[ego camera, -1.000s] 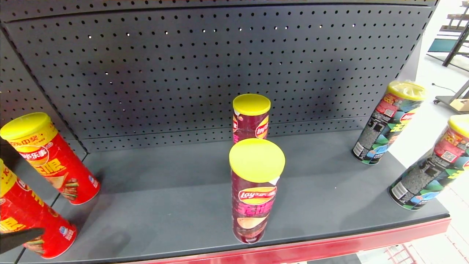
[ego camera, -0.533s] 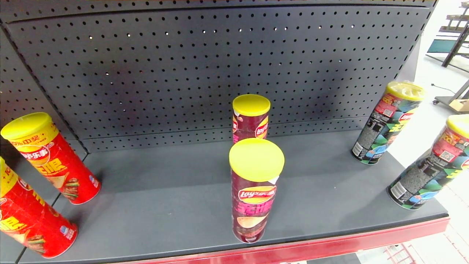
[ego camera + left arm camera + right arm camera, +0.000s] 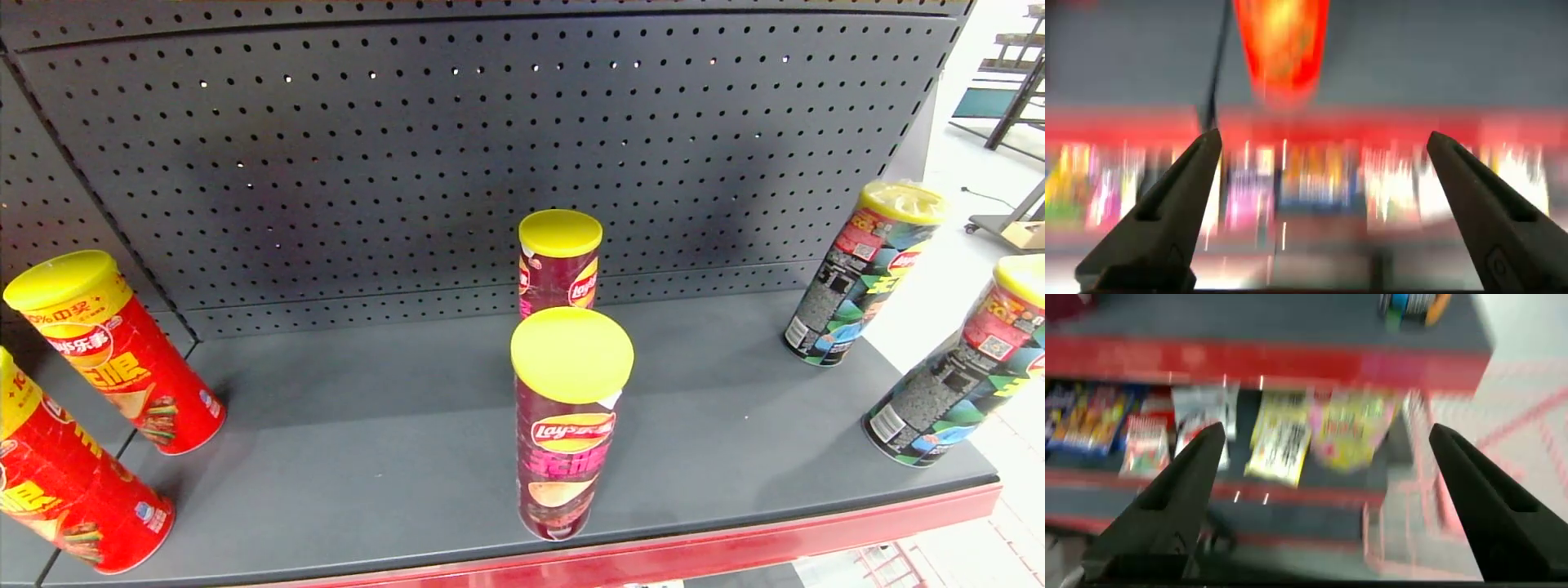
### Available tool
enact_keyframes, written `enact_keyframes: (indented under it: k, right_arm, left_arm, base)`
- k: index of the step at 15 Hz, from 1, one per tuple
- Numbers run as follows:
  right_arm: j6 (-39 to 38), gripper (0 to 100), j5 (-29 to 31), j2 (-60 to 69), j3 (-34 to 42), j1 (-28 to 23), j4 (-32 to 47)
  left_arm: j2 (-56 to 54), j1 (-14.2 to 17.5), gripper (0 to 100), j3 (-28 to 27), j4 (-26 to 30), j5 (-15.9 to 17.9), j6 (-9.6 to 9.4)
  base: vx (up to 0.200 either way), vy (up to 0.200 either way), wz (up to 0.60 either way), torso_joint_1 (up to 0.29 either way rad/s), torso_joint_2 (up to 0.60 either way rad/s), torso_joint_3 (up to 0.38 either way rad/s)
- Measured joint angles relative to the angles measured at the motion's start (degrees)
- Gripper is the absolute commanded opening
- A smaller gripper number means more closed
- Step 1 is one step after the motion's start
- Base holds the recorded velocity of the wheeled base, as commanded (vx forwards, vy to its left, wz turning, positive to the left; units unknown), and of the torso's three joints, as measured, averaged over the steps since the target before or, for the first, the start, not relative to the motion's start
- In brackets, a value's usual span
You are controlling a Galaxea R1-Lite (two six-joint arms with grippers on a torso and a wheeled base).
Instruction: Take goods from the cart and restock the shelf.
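Chip cans stand on the grey shelf board (image 3: 367, 441). Two red cans (image 3: 114, 351) (image 3: 65, 482) are at the left, two maroon cans (image 3: 567, 425) (image 3: 559, 261) stand one behind the other in the middle, and two black-and-teal cans (image 3: 865, 269) (image 3: 955, 367) are at the right. In the left wrist view my left gripper (image 3: 1323, 137) is open and holds nothing, below the shelf's red lip with a red can (image 3: 1282, 41) beyond it. My right gripper (image 3: 1327, 430) is open and holds nothing, facing the lower shelf under a black can (image 3: 1409, 304).
A dark pegboard (image 3: 490, 163) backs the shelf and a red lip (image 3: 735, 547) runs along its front. Free board lies between the can groups. Snack packets (image 3: 1282, 437) lie on the lower shelf. Light floor shows past the shelf's right end.
A dark fingertip at the lower left edge of the head view one second ago has dropped out of that view. The cans have not moved.
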State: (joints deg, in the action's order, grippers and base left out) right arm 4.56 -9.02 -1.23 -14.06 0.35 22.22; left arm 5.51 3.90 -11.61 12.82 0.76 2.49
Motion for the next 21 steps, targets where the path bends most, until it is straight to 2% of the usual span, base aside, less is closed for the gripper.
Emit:
enact_keyframes:
  k: [1,2,3,4,5,7,10,14,16,21]
  right_arm:
    - [0.15,100,0.38,0.44,2.99,-0.15,-7.39]
    - [-0.43,100,1.11,0.72,6.05,-0.17,-15.41]
    - [-1.37,100,2.13,0.88,9.05,-0.28,-20.97]
    - [-2.02,100,3.85,0.96,11.12,-0.28,-23.04]
    - [-2.21,100,4.29,1.02,12.04,-0.28,-23.24]
    - [-4.56,100,9.24,1.1,12.63,-0.28,-23.04]
    - [-4.16,100,0.27,1.12,12.85,-0.26,-22.98]
    - [-6.39,100,1.83,-0.02,12.79,-0.35,-22.66]
    - [-2.82,100,0.0,0.5,12.79,-0.28,-22.55]
    - [-4.69,100,-0.8,-0.63,12.68,-0.99,-22.44]
  left_arm:
    - [-0.28,0.06,100,4.47,-9.81,0.11,-0.41]
    - [-0.48,0.12,100,7.84,-13.67,0.09,-0.93]
    - [-0.61,0.11,100,9.65,-13.48,0.0,-1.58]
    - [-0.72,0.11,100,10.57,-12.58,-0.02,-2.11]
    - [-0.77,0.11,100,11.08,-12.62,-0.05,-2.17]
    - [-0.83,0.11,100,11.4,-12.61,-0.11,-2.17]
    - [-0.85,0.12,100,11.51,-12.62,-0.13,-2.17]
    - [-0.85,0.11,100,11.51,-12.67,-0.13,-2.19]
    - [-0.85,0.12,100,11.53,-12.64,-0.11,-2.19]
    - [-0.83,0.15,100,11.51,-12.64,-0.02,-2.24]
  base:
    - [0.0,0.0,0.0,0.0,0.0,0.0]
    - [0.0,0.0,0.0,0.0,0.0,0.0]
    - [0.0,0.0,0.0,0.0,0.0,0.0]
    - [0.0,0.0,0.0,0.0,0.0,0.0]
    - [0.0,0.0,0.0,0.0,0.0,0.0]
    - [0.0,0.0,0.0,0.0,0.0,0.0]
    - [0.0,0.0,0.0,0.0,0.0,0.0]
    - [0.0,0.0,0.0,0.0,0.0,0.0]
    - [0.0,0.0,0.0,0.0,0.0,0.0]
    - [0.0,0.0,0.0,0.0,0.0,0.0]
